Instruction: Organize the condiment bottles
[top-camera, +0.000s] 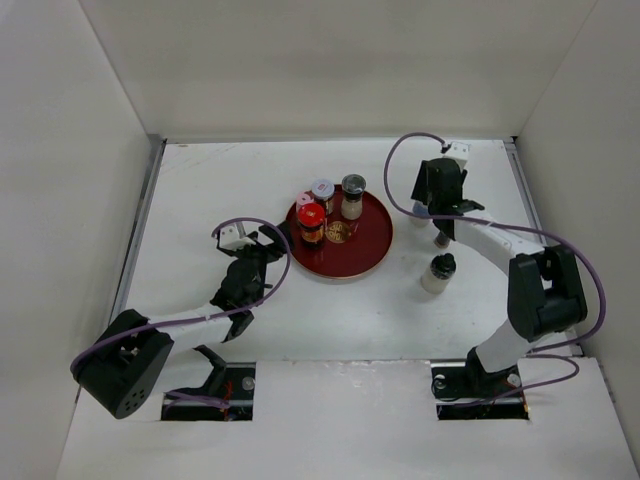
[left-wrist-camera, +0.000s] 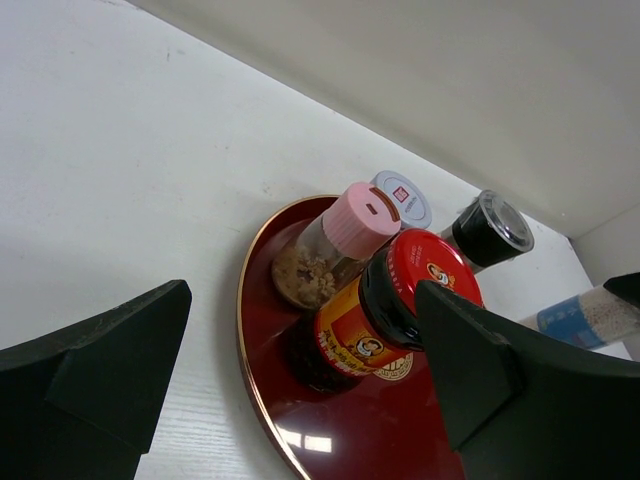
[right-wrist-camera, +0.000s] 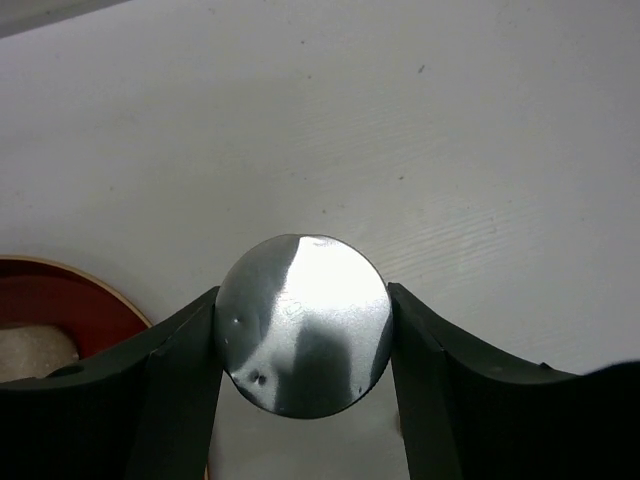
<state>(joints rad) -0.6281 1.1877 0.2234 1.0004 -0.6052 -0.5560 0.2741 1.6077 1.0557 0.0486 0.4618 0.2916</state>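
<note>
Toward the far right corner of the worktop (top-camera: 200, 190), right hand (right-wrist-camera: 303, 293) was closed on a silver-topped bottle (right-wrist-camera: 303, 325). Both fingers (right-wrist-camera: 180, 380) pressed against the sides of the round top. Bottle sat just off the right rim of the red tray (top-camera: 372, 250); standing or lifted, could not tell. Its lower body showed under the hand from above. Left wrist view caught a blue-banded bottle (left-wrist-camera: 585, 318) on that side; same bottle or not, could not tell.

Mid-worktop, slightly nearer the far edge, tray carried four, all upright and clustered on its far left part: red-lidded jar (top-camera: 311, 222), pink-capped jar (top-camera: 304, 200), pale-lidded jar (top-camera: 322, 189), dark-capped shaker (top-camera: 353, 190).

Left hand (top-camera: 274, 240) stood at the tray's left rim, fingers spread wide, gripping nothing. Red-lidded jar was nearest, straight ahead of the gap and untouched, pink-capped jar just behind it.

Lone shaker (top-camera: 438, 272), dark cap, stood off the tray toward the right edge, nearer the near edge than the right hand, apart from both hands.
</note>
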